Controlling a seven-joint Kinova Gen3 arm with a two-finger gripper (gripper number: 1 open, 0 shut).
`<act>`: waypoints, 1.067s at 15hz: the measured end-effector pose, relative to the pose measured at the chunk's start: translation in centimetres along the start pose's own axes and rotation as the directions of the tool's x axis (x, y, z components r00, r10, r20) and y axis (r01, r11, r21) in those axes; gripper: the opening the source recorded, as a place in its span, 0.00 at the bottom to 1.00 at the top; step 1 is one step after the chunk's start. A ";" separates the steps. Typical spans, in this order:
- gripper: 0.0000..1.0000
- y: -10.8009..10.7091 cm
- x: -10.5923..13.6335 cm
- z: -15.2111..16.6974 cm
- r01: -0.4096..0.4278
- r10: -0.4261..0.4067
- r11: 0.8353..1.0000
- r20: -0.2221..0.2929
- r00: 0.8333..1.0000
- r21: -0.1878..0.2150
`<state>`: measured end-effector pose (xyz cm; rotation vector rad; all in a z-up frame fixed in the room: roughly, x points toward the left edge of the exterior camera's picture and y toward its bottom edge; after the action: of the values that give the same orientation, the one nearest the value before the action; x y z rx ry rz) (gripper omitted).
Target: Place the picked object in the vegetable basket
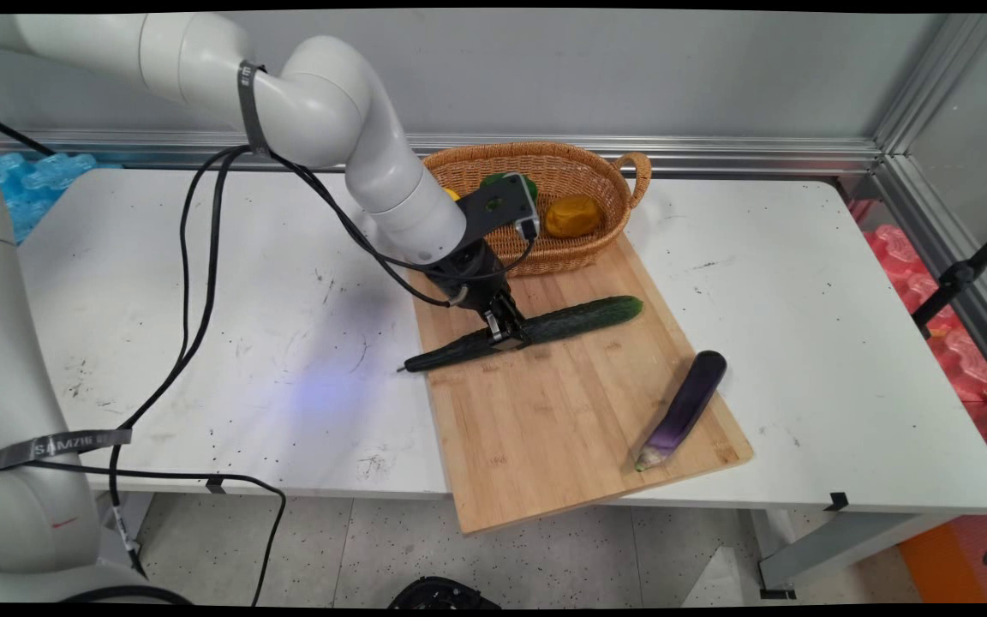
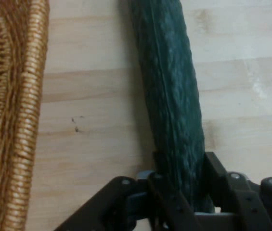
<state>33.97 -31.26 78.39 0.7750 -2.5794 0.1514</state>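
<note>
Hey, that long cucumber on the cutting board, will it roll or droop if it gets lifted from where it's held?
The cucumber looks stiff, so it probably won't droop. The pincer is closed on it near mid-length, so it should lift fairly level, though the long ends could tilt it. Its round, bumpy skin suggests it may roll on the cutting board if pushed sideways.

Main view: fixed camera above table (image 1: 202, 283) near side, looking down and across toward back wall; whole tabletop in frame, moderately distant. Hand view: camera on hand, looking along gripper (image 2: 181, 192), very close to cutting board (image 2: 97, 96). Shared area: cucumber (image 1: 536, 330) mid-length on board's far half, basket (image 1: 579, 167) wall at board's far edge. Exact hand-camera tilt hard to judge.
</note>
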 end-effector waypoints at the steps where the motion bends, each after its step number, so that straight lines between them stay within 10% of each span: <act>1: 0.00 -0.1 0.0 -0.1 -0.005 0.005 1.000 0.002 1.000 0.002; 16: 0.00 -0.3 1.5 -11.2 -0.065 0.066 0.997 -0.041 0.997 0.031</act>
<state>37.30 -29.73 89.07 0.6913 -2.5695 0.2239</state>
